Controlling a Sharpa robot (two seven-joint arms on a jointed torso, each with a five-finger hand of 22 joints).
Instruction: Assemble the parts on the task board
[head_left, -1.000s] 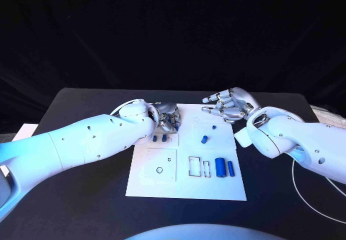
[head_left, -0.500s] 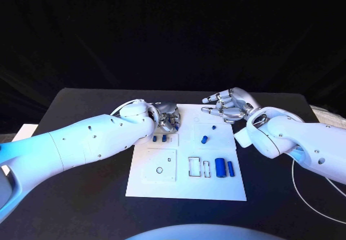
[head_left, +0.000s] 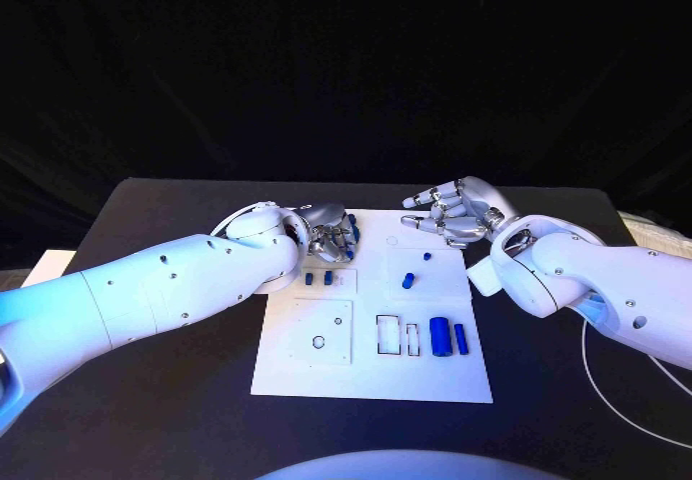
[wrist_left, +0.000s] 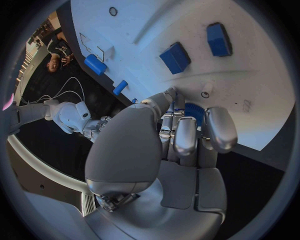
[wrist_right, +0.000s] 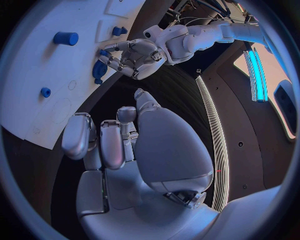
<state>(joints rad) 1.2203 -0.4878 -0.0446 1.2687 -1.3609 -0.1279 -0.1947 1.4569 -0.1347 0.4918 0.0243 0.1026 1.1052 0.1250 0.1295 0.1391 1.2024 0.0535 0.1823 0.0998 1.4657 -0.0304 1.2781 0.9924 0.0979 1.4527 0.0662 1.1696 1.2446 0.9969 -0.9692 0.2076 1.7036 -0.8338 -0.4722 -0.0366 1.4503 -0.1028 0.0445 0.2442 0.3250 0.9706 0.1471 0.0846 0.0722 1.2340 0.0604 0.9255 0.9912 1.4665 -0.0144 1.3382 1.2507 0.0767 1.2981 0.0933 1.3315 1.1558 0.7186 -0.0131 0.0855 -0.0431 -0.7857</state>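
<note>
A small blue plastic part (wrist_left: 194, 111) is pinched in the left hand (head_left: 329, 234), the right hand (head_left: 454, 211) is curled empty, and several loose blue pieces (head_left: 451, 337) on the flat white task board (head_left: 372, 375) below both hands are judged still unassembled.

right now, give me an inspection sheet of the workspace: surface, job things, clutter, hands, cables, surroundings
surface: black table, white task board at its middle.
job's things: blue parts lie on the board: two cylinders near the right edge, two small parts mid-board, two by the left hand.
clutter: nothing seen.
hands: left hand at the board's far left corner, holding a blue part; right hand at the far right corner, fingers curled, holding nothing.
cables: a white cable on the table at the right.
surroundings: black curtain behind.
</note>
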